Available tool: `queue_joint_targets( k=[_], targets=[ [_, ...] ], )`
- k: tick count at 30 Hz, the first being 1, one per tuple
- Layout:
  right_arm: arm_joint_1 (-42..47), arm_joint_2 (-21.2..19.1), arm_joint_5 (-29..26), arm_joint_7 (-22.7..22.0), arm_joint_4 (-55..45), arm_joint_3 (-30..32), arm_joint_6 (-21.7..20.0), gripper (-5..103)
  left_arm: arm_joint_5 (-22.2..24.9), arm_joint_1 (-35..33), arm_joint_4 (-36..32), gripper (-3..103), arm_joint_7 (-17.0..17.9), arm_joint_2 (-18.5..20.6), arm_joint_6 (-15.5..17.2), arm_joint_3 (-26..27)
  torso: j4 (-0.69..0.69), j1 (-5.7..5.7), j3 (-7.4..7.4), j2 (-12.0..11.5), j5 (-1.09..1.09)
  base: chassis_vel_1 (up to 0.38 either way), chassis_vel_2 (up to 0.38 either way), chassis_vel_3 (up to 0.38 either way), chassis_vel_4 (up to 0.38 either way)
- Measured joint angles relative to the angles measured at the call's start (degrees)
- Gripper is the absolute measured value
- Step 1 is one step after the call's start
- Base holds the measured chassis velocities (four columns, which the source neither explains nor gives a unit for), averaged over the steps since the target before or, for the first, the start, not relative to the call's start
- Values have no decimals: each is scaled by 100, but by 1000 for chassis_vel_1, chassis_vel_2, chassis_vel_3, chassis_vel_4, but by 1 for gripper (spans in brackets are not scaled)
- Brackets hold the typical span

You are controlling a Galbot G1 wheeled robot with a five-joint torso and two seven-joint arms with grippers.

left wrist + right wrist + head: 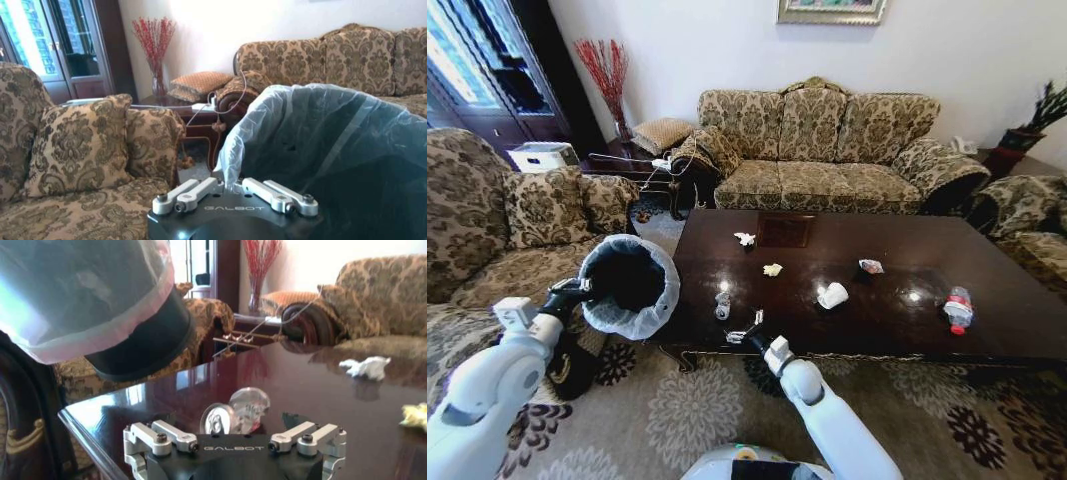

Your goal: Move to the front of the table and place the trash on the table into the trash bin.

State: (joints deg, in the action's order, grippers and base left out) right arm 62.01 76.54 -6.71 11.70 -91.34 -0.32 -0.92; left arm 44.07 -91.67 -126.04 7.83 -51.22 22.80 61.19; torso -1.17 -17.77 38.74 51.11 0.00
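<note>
— What sort of place is this?

— A home's living room. A damask three-seat sofa [827, 150] stands against the wall, with matching armchairs [487, 230] around a dark glossy coffee table [897, 300] on a floral carpet [687, 410].

— Anything else homely?

— A framed picture [832, 10], a vase of red twigs [607, 80], patterned cushions [80, 145] and a glazed wooden door [47, 45].

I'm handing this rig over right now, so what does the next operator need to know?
Left gripper: shut on the trash bin rim, holding it tilted at the table's left end.
Right gripper: open, at the near edge, facing a small clear can.
Still on the table: two paper wads, wrapper, cup, bottle.
Nothing visibly binned yet; all pieces remain.
</note>
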Motion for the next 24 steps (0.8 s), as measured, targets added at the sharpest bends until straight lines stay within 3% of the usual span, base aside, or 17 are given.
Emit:
queue_joint_targets(
  k=[11, 22, 24],
  targets=[
    [-508, 671, -128, -61, 837, -181, -80, 100, 26, -8, -5, 2, 31, 82, 52, -45, -1, 0, 0, 0, 0, 0, 0, 0, 0],
    [-610, 904, -78, -170, 1228, -102, -152, 103, 80, -20, 17, 2, 30, 80, 46, -71, 0, 0, 0, 0, -1, 0, 0, 0, 0],
    [-616, 917, -83, -170, 1247, -93, -148, 100, 80, -19, 22, 2, 24, 77, 42, -76, 0, 0, 0, 0, 0, 0, 0, 0, 0]
  ],
)
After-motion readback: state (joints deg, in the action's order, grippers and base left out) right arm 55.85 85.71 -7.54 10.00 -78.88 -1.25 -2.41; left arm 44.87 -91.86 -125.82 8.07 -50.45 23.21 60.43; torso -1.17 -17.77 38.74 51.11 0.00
